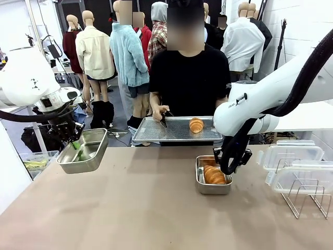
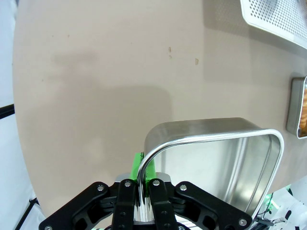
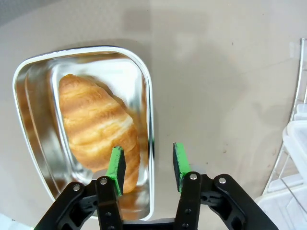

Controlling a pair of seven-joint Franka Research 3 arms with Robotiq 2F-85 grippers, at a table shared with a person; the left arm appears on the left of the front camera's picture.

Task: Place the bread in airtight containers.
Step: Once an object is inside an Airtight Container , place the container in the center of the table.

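A golden croissant (image 3: pixel 96 124) lies in a small steel pan (image 3: pixel 29 96) on the table, also seen in the front view as bread (image 1: pixel 213 175) in its container (image 1: pixel 200 183). My right gripper (image 3: pixel 146 165) hovers open over that pan's rim, one finger above the croissant and one outside the pan; the front view has it (image 1: pixel 229 162) at the pan's far right corner. My left gripper (image 2: pixel 141 191) is shut on the rim of a second, empty steel pan (image 2: pixel 216 167), held tilted at the table's left edge (image 1: pixel 83 151). Another croissant (image 1: pixel 196 125) sits on a flat tray.
A person across the table holds the perforated metal tray (image 1: pixel 156 136) and black tongs (image 1: pixel 164 121). Clear lids (image 1: pixel 291 155) and a wire rack (image 1: pixel 304 198) stand at the right. The tan tabletop (image 1: pixel 130 208) is bare in the middle and front.
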